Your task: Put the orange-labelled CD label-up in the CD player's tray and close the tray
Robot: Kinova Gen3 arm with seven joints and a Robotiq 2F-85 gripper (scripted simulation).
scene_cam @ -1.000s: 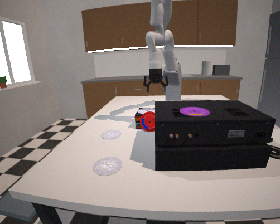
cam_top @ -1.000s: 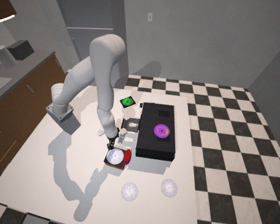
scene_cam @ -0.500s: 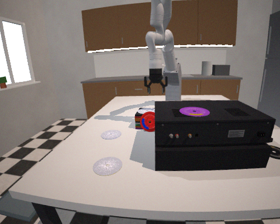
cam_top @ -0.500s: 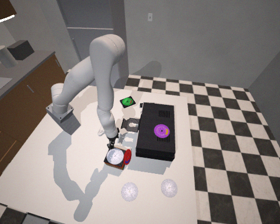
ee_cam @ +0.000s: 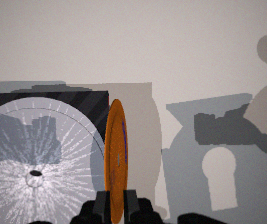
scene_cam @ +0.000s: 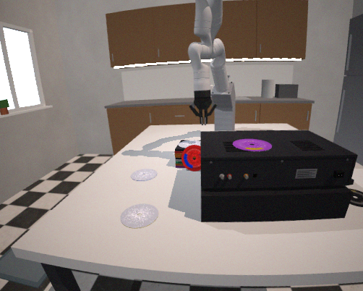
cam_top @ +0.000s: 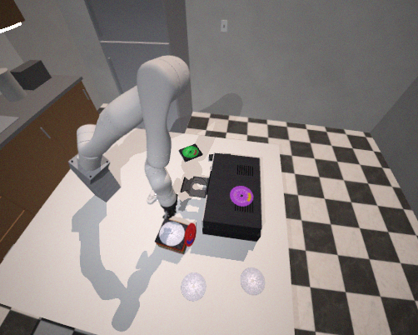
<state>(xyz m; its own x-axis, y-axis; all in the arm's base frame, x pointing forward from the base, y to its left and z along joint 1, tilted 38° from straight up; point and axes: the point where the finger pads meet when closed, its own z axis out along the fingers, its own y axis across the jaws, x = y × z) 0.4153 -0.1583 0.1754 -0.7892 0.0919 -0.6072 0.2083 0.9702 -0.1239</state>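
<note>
The orange-labelled CD (cam_top: 190, 235) stands on its edge, leaning against the right side of a stack of CD cases (cam_top: 171, 234). It also shows in the exterior view (scene_cam: 191, 158), and edge-on in the wrist view (ee_cam: 116, 155). My gripper (cam_top: 169, 213) (scene_cam: 203, 121) hangs above the stack, well clear of the CD's top edge. Its fingers are shut and hold nothing; in the wrist view (ee_cam: 116, 205) the CD only shows through the narrow gap between them. The black CD player (cam_top: 233, 196) stands to the right. Its tray (cam_top: 196, 185) is open and its round recess is empty.
A purple CD (cam_top: 241, 197) lies on top of the player. A silver disc (ee_cam: 34, 165) lies on top of the stack. A green CD in its case (cam_top: 191, 152) lies behind the tray. Two silver discs (cam_top: 193, 286) (cam_top: 252, 281) lie near the table's front edge.
</note>
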